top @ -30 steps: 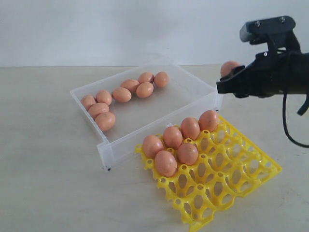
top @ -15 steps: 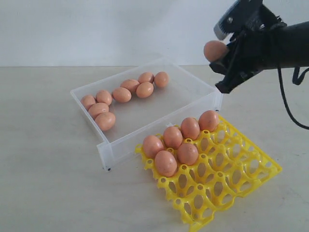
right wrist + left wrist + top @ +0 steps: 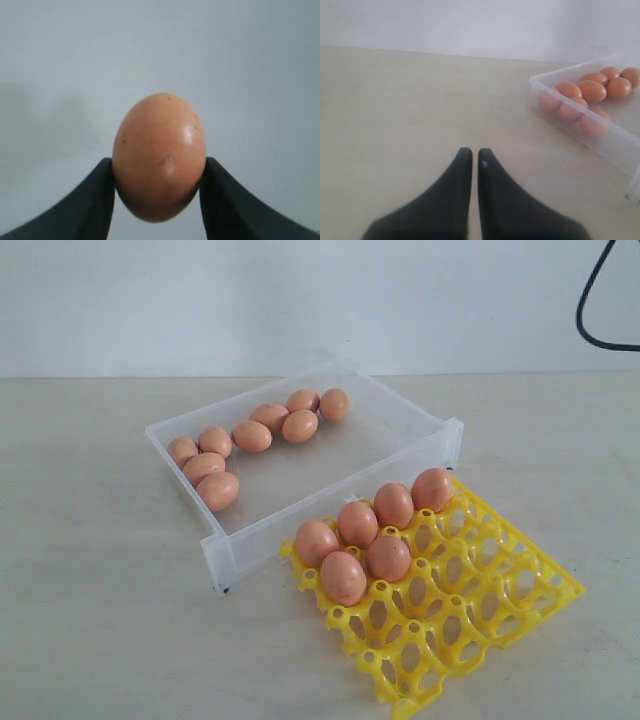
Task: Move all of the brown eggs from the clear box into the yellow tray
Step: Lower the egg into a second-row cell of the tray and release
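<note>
Six brown eggs (image 3: pixel 358 523) in yellow tray (image 3: pixel 470 590), lower right of frame; more in clear box (image 3: pixel 340 490), centre. One brown egg (image 3: pixel 159 150) pinched in right tool (image 3: pixel 157 161); left tool (image 3: pixel 474 151) pressed together above table (image 3: pixel 395 125).

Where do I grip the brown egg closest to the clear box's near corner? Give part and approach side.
Take the brown egg across its narrow waist, straight down from above: it lies on its side, the clear box wall stands close in front and a neighbouring egg crowds it behind, likely blocking side entry.
</note>
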